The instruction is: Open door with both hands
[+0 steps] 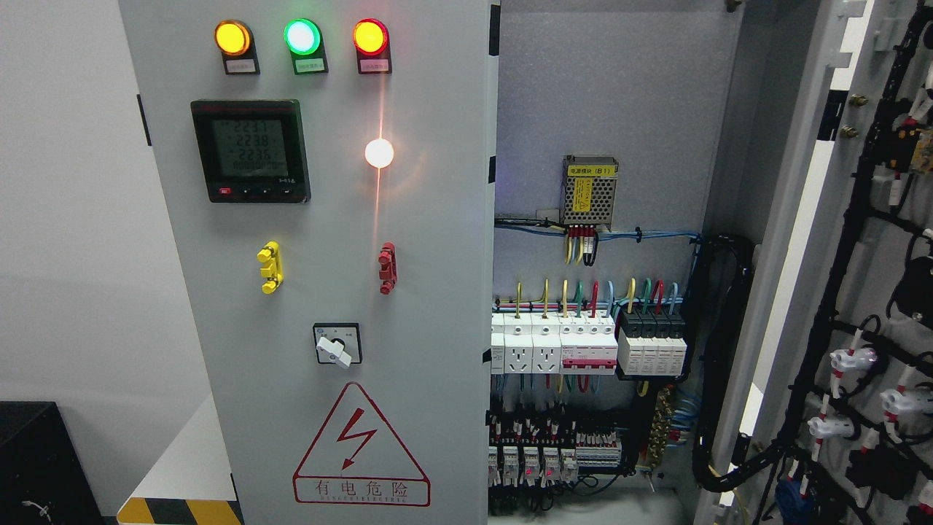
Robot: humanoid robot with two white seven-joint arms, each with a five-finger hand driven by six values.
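— Where is the door?
— The grey metal right-hand cabinet door [838, 292] stands swung wide at the right, wiring on its inner face; behind, breakers [583, 346] show.
— And the hands?
— Neither is visible, so their state cannot be told.

Three indicator lamps sit at twelve o'clock on the closed door: amber [232, 38], green [302, 36] and red [370, 37]. One meter [250, 151], two handles, yellow [270, 267] and red [387, 267], one rotary switch [337, 345], one warning triangle [361, 448] at six o'clock.
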